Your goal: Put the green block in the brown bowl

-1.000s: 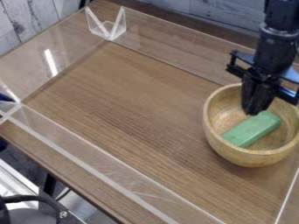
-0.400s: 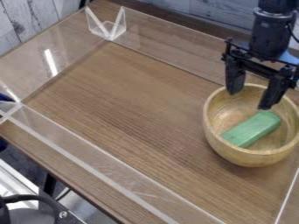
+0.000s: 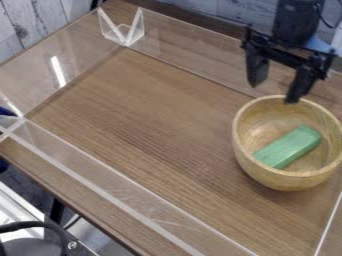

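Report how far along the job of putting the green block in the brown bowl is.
Done: the green block lies inside the brown bowl, resting on its bottom. In hand: nothing; the gripper is open and empty, above the table beyond the bowl's far rim, clear of the block. Left: nothing of the placing itself, as far as this view shows; at most the arm pulling away.

Wooden surface (image 3: 134,110) lies bare across left and centre, wide free room for a pass. Clear acrylic walls (image 3: 94,165) ring it on the near, left and far edges, blocking low entry from outside. Brown bowl (image 3: 286,147) sits at right, thick rim the only raised obstacle; green block (image 3: 290,147) lies flat inside, space around it. Claw (image 3: 285,78) hangs spread wide above the bowl's far rim, clear of it.
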{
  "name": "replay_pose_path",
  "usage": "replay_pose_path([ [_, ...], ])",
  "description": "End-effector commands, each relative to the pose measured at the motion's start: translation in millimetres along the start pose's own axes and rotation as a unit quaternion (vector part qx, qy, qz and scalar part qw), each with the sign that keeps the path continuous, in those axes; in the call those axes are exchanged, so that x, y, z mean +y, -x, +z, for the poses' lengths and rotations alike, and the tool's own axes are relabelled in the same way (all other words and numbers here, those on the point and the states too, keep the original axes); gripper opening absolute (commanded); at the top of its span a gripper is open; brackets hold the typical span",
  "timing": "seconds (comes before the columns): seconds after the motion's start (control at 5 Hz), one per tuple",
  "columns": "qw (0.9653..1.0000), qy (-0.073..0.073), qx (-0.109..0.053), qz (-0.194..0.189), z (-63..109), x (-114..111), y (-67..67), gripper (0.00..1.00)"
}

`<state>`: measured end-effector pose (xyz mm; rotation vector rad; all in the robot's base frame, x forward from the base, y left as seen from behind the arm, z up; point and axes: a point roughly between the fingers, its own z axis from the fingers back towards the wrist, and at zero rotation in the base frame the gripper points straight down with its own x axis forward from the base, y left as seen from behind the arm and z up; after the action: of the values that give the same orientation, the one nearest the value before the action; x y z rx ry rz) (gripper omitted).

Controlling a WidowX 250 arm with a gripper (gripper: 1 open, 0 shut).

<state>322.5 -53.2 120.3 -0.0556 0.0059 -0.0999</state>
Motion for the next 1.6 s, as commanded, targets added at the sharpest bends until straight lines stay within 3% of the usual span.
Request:
replay_pose_path([
  [0.0,0.9993,0.000,-0.025,0.026,38.3,23,6.2,1.00],
  [0.2,0.9981,-0.003,-0.010,0.060,51.4,56,19.7,1.00],
  [0.4,0.9961,-0.007,-0.028,0.083,58.1,79,30.2,1.00],
  [0.6,0.9958,-0.009,-0.033,0.085,55.1,86,42.0,1.00],
  [0.8,0.9962,-0.033,-0.031,0.075,54.1,82,53.2,1.00],
  [1.0,0.9963,-0.053,-0.038,0.056,51.2,69,55.1,1.00],
  [1.4,0.9969,-0.071,-0.031,0.012,56.5,61,49.4,1.00],
])
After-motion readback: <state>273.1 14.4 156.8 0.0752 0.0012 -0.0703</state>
